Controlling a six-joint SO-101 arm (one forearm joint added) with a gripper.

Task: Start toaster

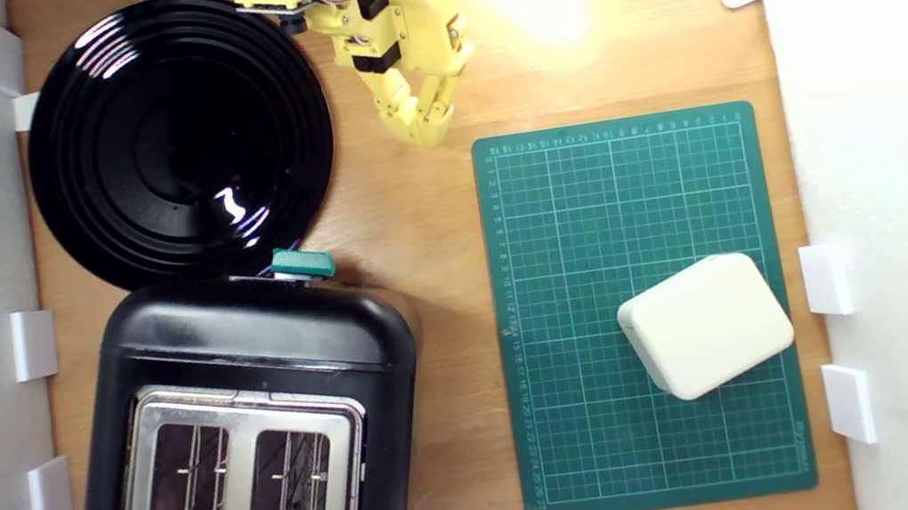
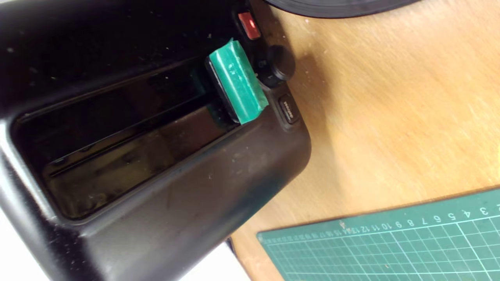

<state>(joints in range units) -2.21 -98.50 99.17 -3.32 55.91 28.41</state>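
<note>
The toaster (image 1: 257,383) is a glossy black body with a silver top plate and two slots, standing at the lower part of the exterior view's left. Its teal-green lever knob (image 1: 302,262) sticks out of the end that faces the arm. In the wrist view the toaster (image 2: 187,187) shows that end, and the lever knob (image 2: 236,84) sits at the end of its long slot beside the buttons. My yellow gripper (image 1: 426,129) hangs at the top of the exterior view, well apart from the lever. It is shut and holds nothing. The wrist view shows no fingers.
A round black plate (image 1: 180,138) lies between the toaster and the arm's base. A green cutting mat (image 1: 571,318) on the exterior view's right carries a white box (image 1: 706,325). White walls with clips border both sides. A red button (image 2: 249,25) and a black dial (image 2: 278,64) flank the lever.
</note>
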